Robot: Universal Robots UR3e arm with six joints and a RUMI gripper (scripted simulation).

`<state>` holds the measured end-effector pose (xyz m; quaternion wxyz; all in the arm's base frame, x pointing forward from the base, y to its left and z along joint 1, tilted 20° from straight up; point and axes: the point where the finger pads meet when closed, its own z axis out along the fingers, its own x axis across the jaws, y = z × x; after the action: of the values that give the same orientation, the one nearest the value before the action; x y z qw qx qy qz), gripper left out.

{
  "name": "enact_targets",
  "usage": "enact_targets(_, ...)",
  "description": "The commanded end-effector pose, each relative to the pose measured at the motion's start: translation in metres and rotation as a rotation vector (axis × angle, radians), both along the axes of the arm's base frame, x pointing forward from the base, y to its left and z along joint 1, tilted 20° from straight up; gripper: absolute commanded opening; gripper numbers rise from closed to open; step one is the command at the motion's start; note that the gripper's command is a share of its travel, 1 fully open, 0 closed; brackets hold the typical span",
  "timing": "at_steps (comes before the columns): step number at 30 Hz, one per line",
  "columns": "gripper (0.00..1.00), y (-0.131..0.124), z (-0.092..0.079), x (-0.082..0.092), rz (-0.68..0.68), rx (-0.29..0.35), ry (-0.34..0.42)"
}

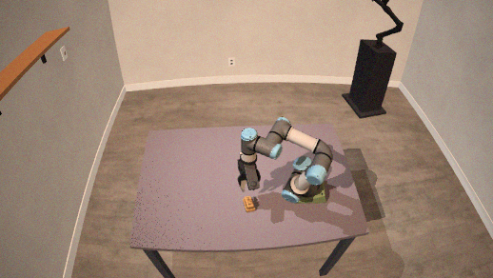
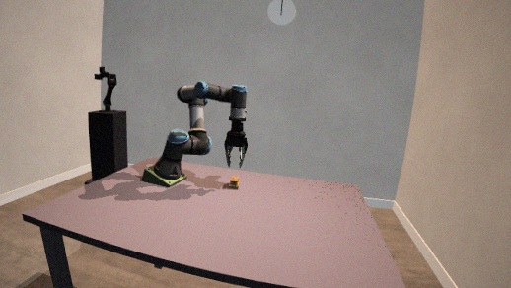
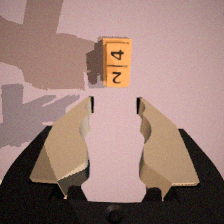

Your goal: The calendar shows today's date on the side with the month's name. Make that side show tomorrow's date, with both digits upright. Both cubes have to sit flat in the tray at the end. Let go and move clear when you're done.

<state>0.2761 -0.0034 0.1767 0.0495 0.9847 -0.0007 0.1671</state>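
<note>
The small orange calendar (image 1: 252,209) (image 2: 234,186) stands on the table. In the wrist view its two orange cubes lie side by side, seen from above. The top of one cube (image 3: 117,54) shows a 4 and the top of the other cube (image 3: 117,78) shows a 2, both turned sideways in that view. The side with the month's name cannot be read here. My gripper (image 1: 247,188) (image 2: 235,166) (image 3: 115,98) is partly open and empty, pointing down. It hangs above the table near the calendar, with the calendar beyond the fingertips in the wrist view.
The arm's green base plate (image 1: 320,195) (image 2: 154,176) stands on the purple table (image 1: 190,209) (image 2: 276,232), to the calendar's right in the top view. The arm's shadows fall beside the calendar. A black pedestal (image 1: 372,71) (image 2: 108,143) stands on the floor away from the table.
</note>
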Motion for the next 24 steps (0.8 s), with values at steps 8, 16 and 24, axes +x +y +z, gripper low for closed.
enact_targets(8, 0.28, 0.0, 0.0, 0.0, 0.0, -0.001, -0.002)
enact_targets(16, 0.28, 0.0, -0.003, 0.001, 0.0, -0.002, -0.001)
enact_targets(24, 0.28, -0.001, -0.01, 0.004, 0.0, -0.002, -0.001)
